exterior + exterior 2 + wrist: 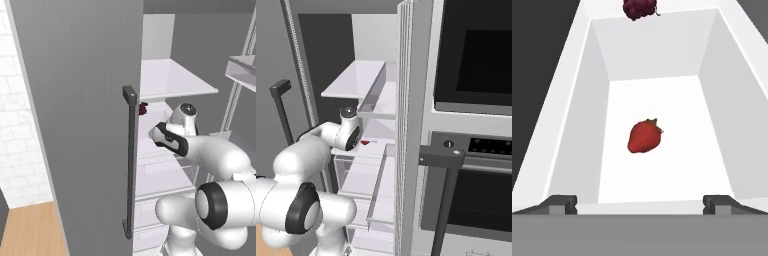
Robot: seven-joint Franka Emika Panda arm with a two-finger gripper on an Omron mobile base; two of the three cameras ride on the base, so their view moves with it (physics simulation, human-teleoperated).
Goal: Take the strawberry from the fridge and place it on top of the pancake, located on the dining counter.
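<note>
I have the arm reaching into the open fridge [80, 125], whose grey door with its long dark bar handle [130, 165] stands in front of me on the left of the left base view. In the hand view the gripper [640, 202] has its two dark fingertips [559, 204] spread wide, one at each lower corner, with nothing between them, so the fingers are open and empty. The strawberry [645, 136] lies on the white floor of a white-walled compartment inside the fridge, roughly in the middle of it, apart from all the walls and well clear of both fingertips. A darker maroon lump [640, 8] sits at the far edge of that compartment, beyond the back wall; I also see it from the left base view, just right of the door handle's top. From the right base view a small red spot, the strawberry again, shows beside the wrist on a white shelf [363, 75] level, with a dark-glass oven [476, 55] to the right of the fridge.
</note>
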